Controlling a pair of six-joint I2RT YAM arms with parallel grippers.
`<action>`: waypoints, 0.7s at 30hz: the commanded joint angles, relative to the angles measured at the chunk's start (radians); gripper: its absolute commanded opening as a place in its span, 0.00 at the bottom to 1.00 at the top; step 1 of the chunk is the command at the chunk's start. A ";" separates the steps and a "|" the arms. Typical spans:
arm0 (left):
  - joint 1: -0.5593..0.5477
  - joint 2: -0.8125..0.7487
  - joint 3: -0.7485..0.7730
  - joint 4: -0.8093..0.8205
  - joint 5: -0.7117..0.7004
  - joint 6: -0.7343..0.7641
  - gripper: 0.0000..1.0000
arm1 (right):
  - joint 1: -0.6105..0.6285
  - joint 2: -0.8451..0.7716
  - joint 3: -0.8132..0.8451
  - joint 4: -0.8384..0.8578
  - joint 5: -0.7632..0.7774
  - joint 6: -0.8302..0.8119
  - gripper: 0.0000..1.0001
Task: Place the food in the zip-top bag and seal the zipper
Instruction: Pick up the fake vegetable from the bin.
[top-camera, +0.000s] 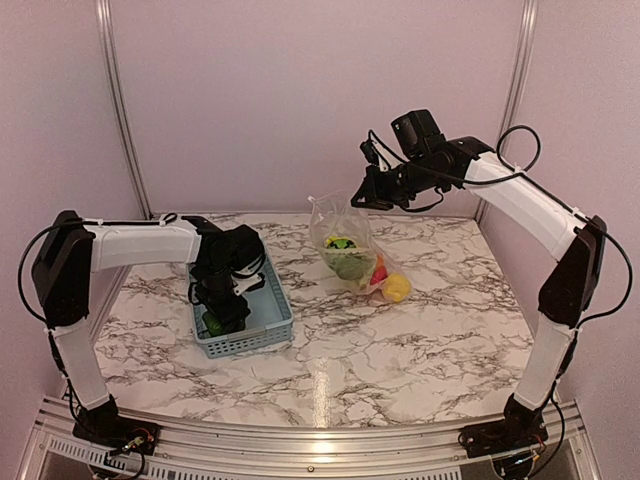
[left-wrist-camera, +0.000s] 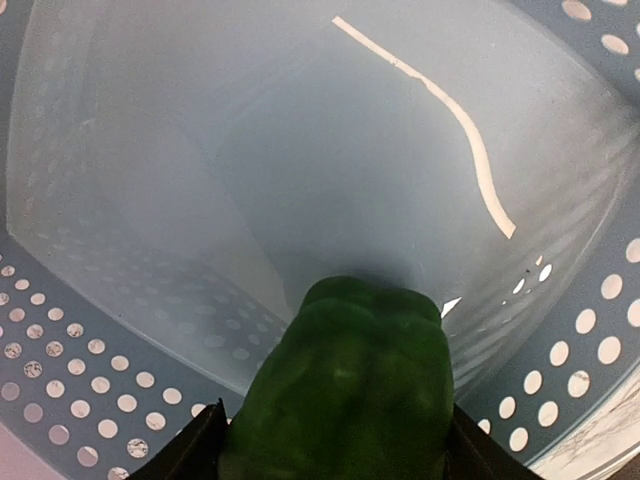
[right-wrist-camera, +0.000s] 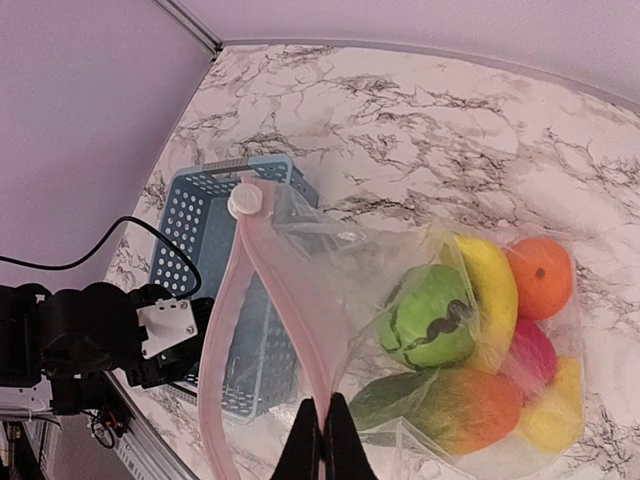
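My right gripper (top-camera: 358, 200) (right-wrist-camera: 323, 432) is shut on the zipper strip (right-wrist-camera: 262, 290) of the clear zip-top bag (top-camera: 345, 240) and holds its open mouth up above the table. Its whitish slider tab (right-wrist-camera: 244, 201) sits at the strip's far end. Inside the bag lie a green melon (right-wrist-camera: 430, 317), a yellow banana (right-wrist-camera: 492, 285), an orange (right-wrist-camera: 540, 277) and several more pieces. My left gripper (top-camera: 222, 318) (left-wrist-camera: 335, 455) is down inside the grey-blue mesh basket (top-camera: 278, 325), closing on a dark green pepper (left-wrist-camera: 345, 385).
The basket (left-wrist-camera: 70, 380) stands at the left of the marble table; apart from the pepper, the part of its inside I can see holds nothing. A yellow piece (top-camera: 397, 288) in the bag's bottom rests on the table at the centre right. Walls close the back and sides.
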 joint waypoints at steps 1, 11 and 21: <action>-0.001 0.019 0.081 -0.001 -0.037 -0.022 0.66 | -0.008 -0.007 0.020 0.005 0.007 -0.006 0.00; -0.001 -0.013 0.268 0.087 -0.069 -0.142 0.62 | -0.008 -0.004 0.034 -0.001 0.006 0.001 0.00; -0.021 -0.111 0.437 0.205 -0.168 -0.302 0.59 | -0.008 0.003 0.058 -0.023 0.006 0.001 0.00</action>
